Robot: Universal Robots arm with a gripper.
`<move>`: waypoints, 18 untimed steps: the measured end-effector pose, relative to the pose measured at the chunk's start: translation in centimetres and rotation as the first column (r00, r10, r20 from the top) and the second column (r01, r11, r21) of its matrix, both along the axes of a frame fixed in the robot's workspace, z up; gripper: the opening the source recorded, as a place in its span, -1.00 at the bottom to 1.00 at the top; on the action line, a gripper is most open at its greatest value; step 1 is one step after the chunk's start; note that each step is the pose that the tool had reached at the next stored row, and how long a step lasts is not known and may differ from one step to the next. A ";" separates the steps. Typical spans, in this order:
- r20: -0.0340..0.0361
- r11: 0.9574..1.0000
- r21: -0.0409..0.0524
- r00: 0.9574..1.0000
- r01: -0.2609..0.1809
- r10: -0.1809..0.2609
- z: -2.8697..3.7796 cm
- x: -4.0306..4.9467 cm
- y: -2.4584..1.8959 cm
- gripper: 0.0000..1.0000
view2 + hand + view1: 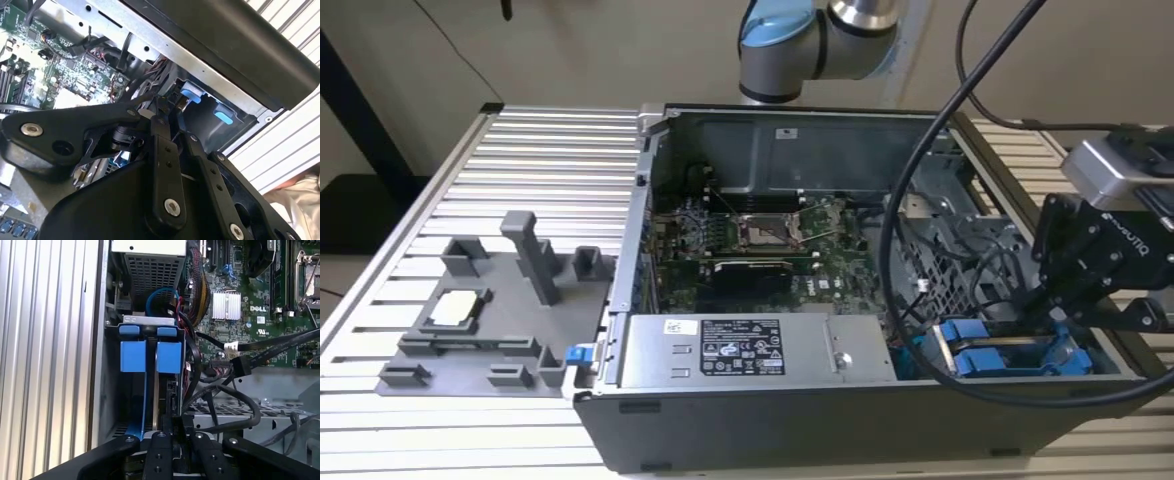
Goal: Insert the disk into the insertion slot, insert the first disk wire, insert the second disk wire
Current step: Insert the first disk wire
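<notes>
Fingers point(180, 424) seemingly pinch the disk point(150, 397) inside the insertion slot point(111, 390).

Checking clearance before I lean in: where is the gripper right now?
At the exterior view's right, the gripper hangs low in the open case, right at the blue-tabbed insertion slot beside the power-supply box.
</notes>
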State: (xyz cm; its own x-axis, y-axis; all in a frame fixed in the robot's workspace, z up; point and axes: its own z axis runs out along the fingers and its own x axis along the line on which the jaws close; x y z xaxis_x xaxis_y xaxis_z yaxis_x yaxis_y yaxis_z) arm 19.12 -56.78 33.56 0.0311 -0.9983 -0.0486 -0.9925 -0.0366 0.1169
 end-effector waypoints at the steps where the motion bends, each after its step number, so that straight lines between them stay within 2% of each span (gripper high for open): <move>1: 0.000 1.000 0.000 1.000 0.000 0.000 -0.15 0.00 0.00 -0.62; 3: 0.000 1.000 -0.002 1.000 0.000 0.000 -0.44 0.00 -0.01 -0.62; 11: 0.000 1.000 0.001 1.000 0.000 0.000 -0.57 0.00 -0.17 -0.59; 12: 0.000 1.000 0.001 1.000 0.000 0.000 -0.54 0.00 -0.16 -0.46; 13: 0.000 1.000 0.000 1.000 0.000 0.000 -0.46 0.00 -0.17 -0.46; 14: 0.000 1.000 0.001 1.000 0.000 0.000 -0.25 0.00 -0.18 -0.46; 18: 0.000 1.000 0.001 1.000 0.000 0.000 1.32 0.00 -0.17 -0.46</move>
State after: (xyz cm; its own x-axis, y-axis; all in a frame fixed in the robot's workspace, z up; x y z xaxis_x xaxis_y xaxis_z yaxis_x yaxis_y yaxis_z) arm 19.12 -56.95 34.88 0.0311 -0.9983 -0.0491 -0.9925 -0.0366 0.1170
